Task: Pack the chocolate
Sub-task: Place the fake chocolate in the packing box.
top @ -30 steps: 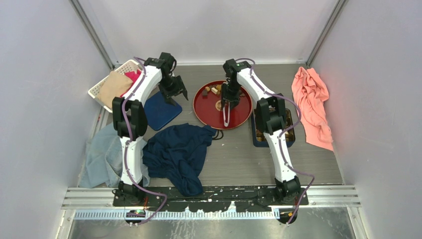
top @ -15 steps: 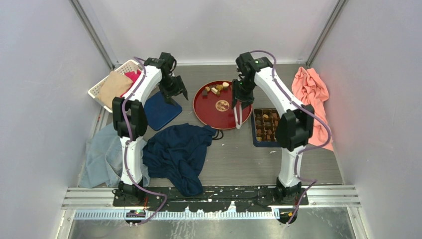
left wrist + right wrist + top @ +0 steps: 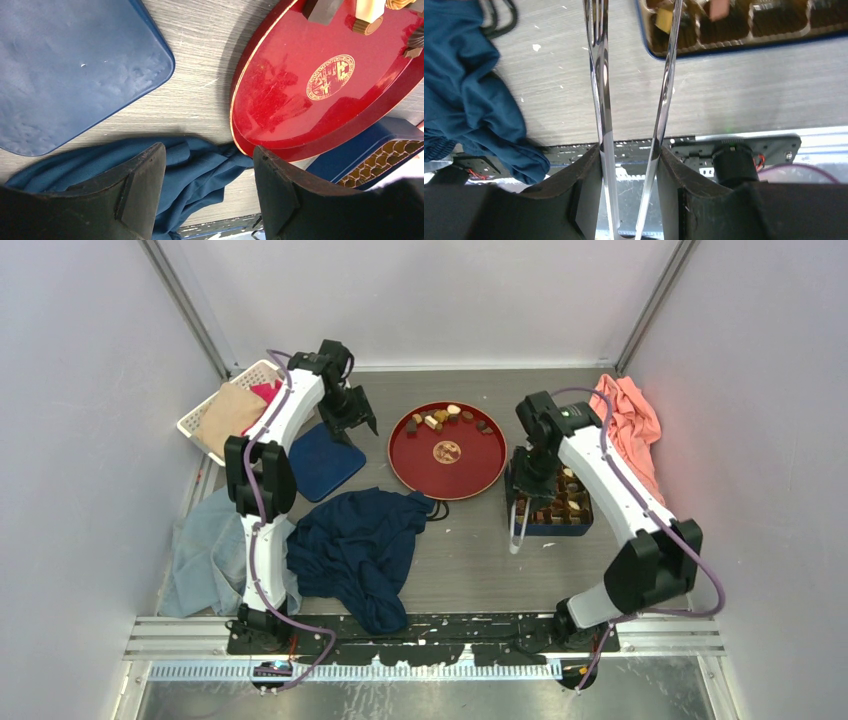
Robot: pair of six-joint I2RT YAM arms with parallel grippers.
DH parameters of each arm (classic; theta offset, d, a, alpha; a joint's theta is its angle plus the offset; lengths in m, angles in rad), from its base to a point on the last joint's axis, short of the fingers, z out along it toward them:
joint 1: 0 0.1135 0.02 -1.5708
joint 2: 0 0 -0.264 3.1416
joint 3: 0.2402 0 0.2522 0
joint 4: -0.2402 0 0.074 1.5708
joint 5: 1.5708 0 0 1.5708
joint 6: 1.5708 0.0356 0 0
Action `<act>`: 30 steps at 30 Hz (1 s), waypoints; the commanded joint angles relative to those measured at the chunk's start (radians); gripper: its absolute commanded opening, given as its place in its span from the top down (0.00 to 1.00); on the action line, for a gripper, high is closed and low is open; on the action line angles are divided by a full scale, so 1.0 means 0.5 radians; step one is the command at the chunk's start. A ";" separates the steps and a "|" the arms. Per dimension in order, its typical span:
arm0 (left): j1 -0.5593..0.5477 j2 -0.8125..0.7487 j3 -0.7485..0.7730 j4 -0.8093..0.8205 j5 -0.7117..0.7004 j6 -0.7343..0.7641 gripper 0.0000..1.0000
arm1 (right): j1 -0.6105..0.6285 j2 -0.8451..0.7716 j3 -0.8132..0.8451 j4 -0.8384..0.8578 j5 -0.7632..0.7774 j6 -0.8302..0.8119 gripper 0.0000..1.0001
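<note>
Right claw (image 3: 629, 150), clenched on tongs (image 3: 600, 75), has swung from red tray (image 3: 470, 468) to navy box (image 3: 550, 531), likely a delivery. Chocolate (image 3: 432, 421) lies partly on the tray, partly boxed. Left claw (image 3: 210, 165) released, empty.

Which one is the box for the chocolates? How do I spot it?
Find the big round red tray in the middle. Just to its right sits a dark blue box. Unlike the plain blue square on the tray's left, it has little compartments with chocolates inside.
</note>
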 commanded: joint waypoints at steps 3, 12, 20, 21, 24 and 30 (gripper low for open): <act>0.003 -0.035 0.071 -0.021 -0.013 0.038 0.34 | -0.038 -0.350 -0.213 -0.105 0.113 0.233 0.66; 0.003 -0.016 0.092 -0.020 -0.003 0.031 0.34 | -0.063 -0.782 -0.711 -0.083 0.058 0.564 0.65; 0.000 -0.032 0.054 -0.011 0.035 0.028 0.34 | -0.129 -0.776 -0.754 -0.129 -0.049 0.563 0.65; 0.000 -0.036 0.045 -0.009 0.031 0.028 0.34 | -0.144 -0.758 -0.750 -0.138 -0.072 0.553 0.65; 0.000 -0.050 -0.004 -0.013 0.021 0.031 0.35 | -0.172 -0.753 -0.750 -0.161 -0.086 0.528 0.65; -0.021 -0.104 -0.057 -0.013 -0.067 0.086 0.35 | -0.292 -0.682 -0.688 -0.190 -0.088 0.441 0.65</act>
